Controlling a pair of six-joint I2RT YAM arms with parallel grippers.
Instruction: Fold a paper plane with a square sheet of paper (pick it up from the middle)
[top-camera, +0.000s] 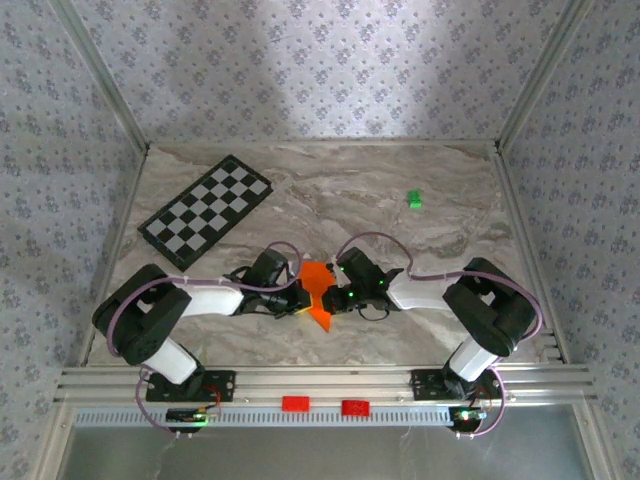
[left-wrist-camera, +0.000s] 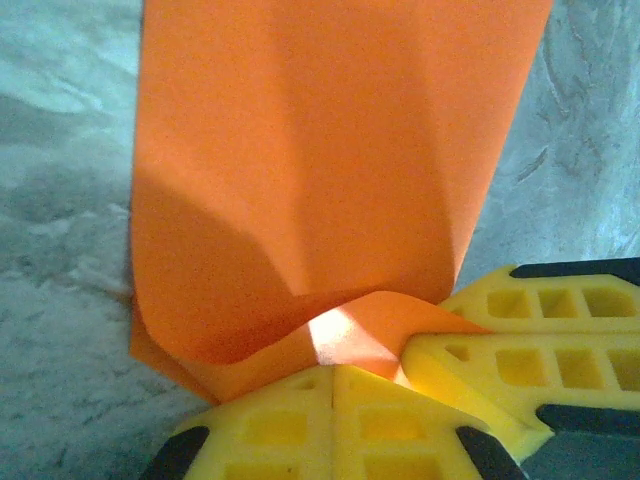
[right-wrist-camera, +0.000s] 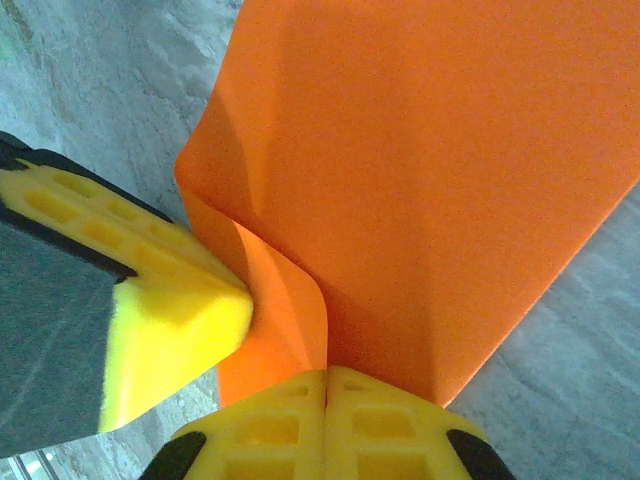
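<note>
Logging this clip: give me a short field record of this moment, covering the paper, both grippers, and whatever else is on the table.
paper: orange paper, partly folded, tip toward the arm bases
left gripper: shut on the paper's edge
right gripper: shut on the paper, beside the left one
elsewhere: checkered board far left, green block far right
table: marbled surface

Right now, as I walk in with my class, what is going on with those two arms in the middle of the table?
Both arms reach in to the middle of the table, where the orange sheet of paper lies between them. The left gripper and the right gripper are each shut on a curled, doubled part of it, from opposite sides. From above the sheet shows a partly folded, arrow-like outline, not yet a narrow dart. The checkered board and a green block lie apart, farther back.
</note>
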